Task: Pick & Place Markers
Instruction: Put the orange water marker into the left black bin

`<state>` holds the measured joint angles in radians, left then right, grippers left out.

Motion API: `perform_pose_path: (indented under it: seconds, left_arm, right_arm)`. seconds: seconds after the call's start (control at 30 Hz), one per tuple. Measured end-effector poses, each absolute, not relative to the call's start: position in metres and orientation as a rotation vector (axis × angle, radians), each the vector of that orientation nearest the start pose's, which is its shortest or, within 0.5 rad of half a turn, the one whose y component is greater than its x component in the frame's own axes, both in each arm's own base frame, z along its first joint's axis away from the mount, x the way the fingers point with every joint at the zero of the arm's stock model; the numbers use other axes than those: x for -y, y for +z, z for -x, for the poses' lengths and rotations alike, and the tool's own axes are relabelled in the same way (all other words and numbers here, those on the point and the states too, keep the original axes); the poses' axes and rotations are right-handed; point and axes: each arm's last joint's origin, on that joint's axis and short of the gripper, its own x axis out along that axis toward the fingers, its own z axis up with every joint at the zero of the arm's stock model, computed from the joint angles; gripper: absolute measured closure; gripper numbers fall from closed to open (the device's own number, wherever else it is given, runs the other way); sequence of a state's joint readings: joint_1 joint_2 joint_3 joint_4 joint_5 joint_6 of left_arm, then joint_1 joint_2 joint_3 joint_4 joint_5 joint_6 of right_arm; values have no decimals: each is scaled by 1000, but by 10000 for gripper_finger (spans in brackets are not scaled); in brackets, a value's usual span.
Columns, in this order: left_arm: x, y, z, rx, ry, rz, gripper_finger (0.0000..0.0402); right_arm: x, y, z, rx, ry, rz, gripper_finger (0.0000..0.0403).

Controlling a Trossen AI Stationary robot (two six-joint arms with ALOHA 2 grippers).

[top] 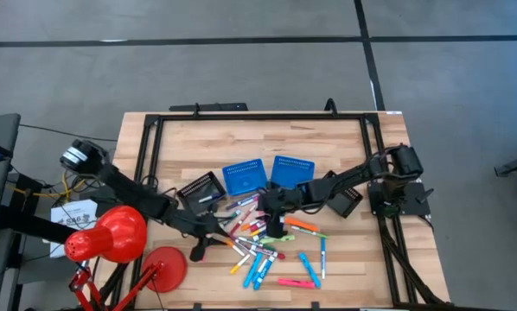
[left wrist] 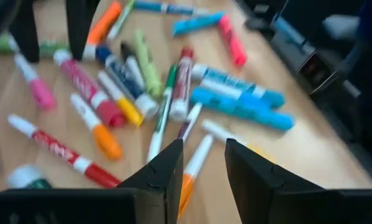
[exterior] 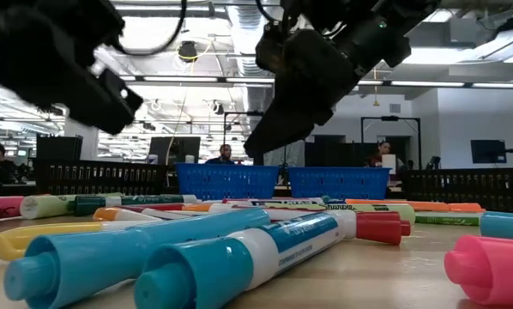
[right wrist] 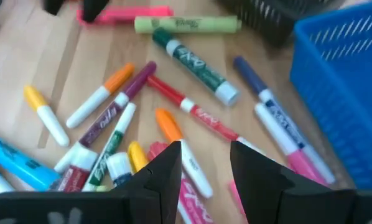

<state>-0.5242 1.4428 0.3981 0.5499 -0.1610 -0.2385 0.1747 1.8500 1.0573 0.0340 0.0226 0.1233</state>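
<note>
The markers (top: 267,246) lay scattered on the table (top: 345,147) in front of the two blue baskets (top: 267,173), their long axes pointing every way, none stacked upright. I had both arms over the pile: the left gripper (left wrist: 201,165) and the right gripper (right wrist: 204,165), each with jaws apart and nothing between them. I judged it best to single out one marker lying clear of its neighbours and turn the wrist across its length before closing.

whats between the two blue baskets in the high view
Nothing: a narrow strip of bare table separates the left blue basket from the right blue basket in the high view; the markers lie nearer.
</note>
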Motion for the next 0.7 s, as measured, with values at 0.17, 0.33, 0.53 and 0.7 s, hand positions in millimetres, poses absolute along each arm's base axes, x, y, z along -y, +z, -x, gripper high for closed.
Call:
perform_pose_path:
  seconds: [0.17,0.33,0.53,0.7]
  left_arm:
    - [121,114,-219,-586,-279,38,286]
    - [125,103,-226,-575,-289,11,286]
    - [132,97,-239,-583,-303,-46,286]
    - [134,88,-239,-619,-302,-60,286]
  right_arm:
    - [-65,157,-372,-784,97,-39,273]
    - [-65,157,-372,-786,93,-39,273]
    - [-65,157,-371,-793,93,-38,273]
    - [-65,156,-371,-798,93,-37,273]
